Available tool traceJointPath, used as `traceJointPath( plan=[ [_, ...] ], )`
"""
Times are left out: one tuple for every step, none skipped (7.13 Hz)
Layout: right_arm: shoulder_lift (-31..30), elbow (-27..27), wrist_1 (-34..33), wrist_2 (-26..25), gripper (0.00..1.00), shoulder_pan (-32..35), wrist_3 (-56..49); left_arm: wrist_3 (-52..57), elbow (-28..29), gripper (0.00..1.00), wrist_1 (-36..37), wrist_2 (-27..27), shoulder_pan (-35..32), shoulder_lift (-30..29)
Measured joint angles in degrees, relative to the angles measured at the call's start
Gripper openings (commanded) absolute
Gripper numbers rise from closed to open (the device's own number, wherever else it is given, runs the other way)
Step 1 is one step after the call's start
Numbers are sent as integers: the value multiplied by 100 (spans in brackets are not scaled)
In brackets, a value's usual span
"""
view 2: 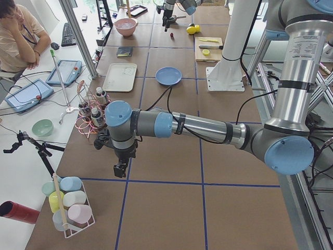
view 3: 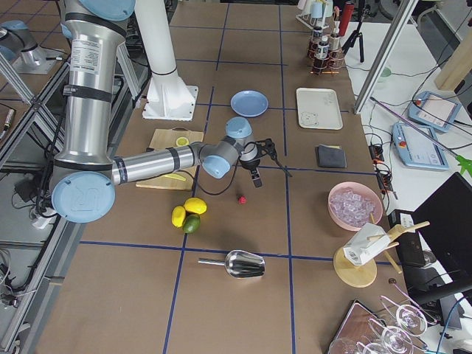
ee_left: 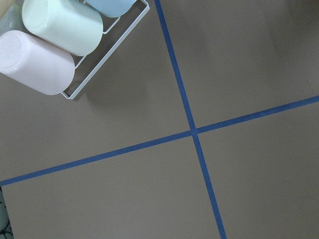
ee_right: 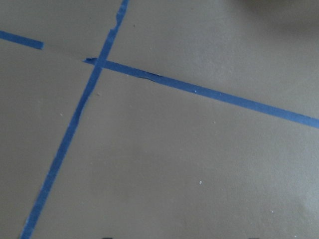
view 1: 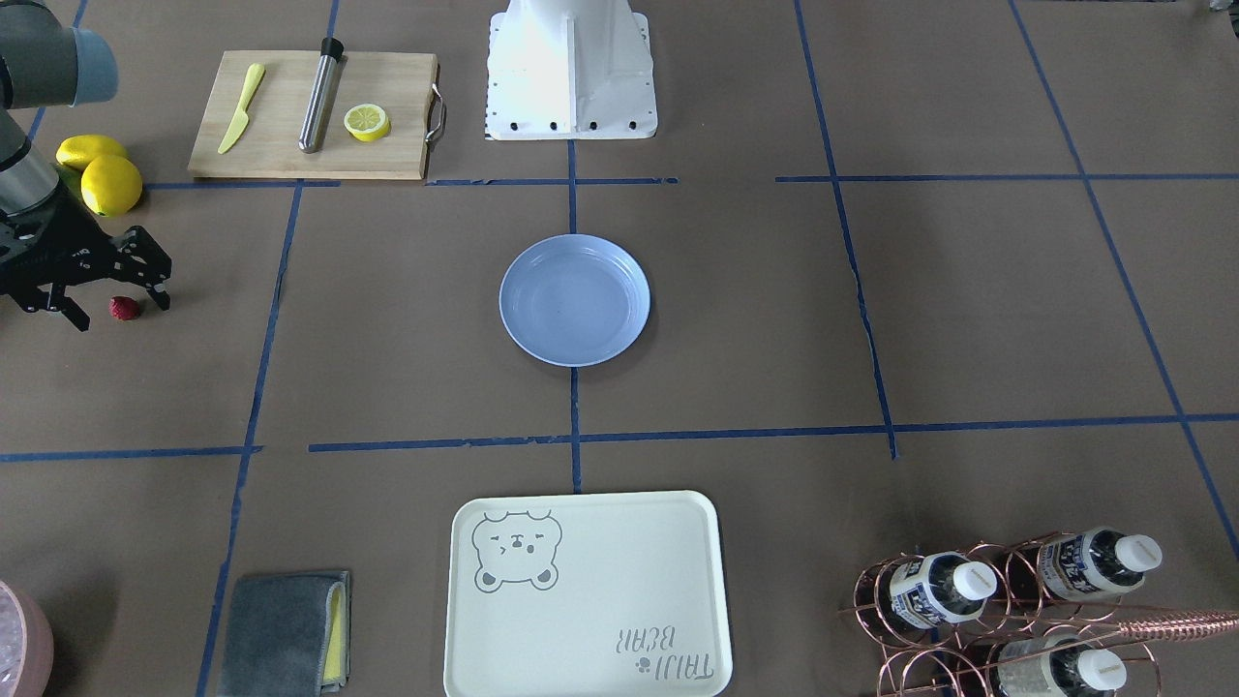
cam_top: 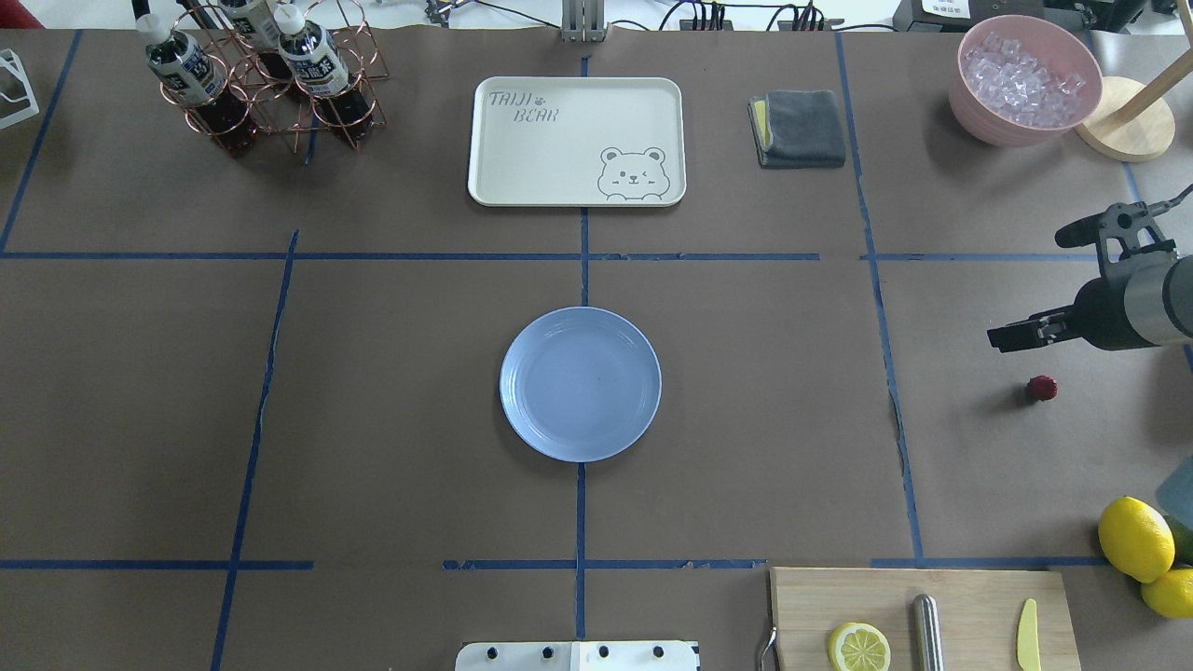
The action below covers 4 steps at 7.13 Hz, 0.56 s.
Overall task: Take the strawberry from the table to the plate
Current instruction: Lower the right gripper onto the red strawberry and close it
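The strawberry [cam_top: 1041, 389] is a tiny red berry lying on the brown table [cam_top: 373, 373] at the right side, near the lemons. My right gripper [cam_top: 1025, 286] hovers open just beyond it, jaws spread wide with nothing held. In the front-facing view the strawberry [view 1: 124, 308] appears low between the black fingers [view 1: 155, 290]; the right side view shows the berry [view 3: 240, 198] apart from them. The light-blue plate [cam_top: 580, 384] sits empty at the table's centre. My left gripper [view 2: 120, 169] shows only in the left side view, over the table's far left end; I cannot tell whether it is open or closed.
Lemons [cam_top: 1135, 539] lie close in front of the strawberry. A cutting board [cam_top: 979, 596] holds a lemon half, a steel rod and a knife. At the far side stand a pink ice bowl [cam_top: 1025, 79], grey cloth [cam_top: 797, 128], bear tray [cam_top: 576, 140] and bottle rack [cam_top: 261, 75].
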Motion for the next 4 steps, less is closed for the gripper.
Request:
traceJointPath(
  plan=[
    [-192,-230,459,-20,90,-35,-7,3,-4,100,2,-2,-2,2],
    [-312,-341,652,-23,84,-59,-12,5,9,100,1,-8,-3,6],
    [-375,-412,725,-27,77,-104,-12,5,48,100,-5,-13,-3,12],
    [-404,-447,749,-32,77,-170,-7,5,80,100,-9,-21,-3,54]
  ],
)
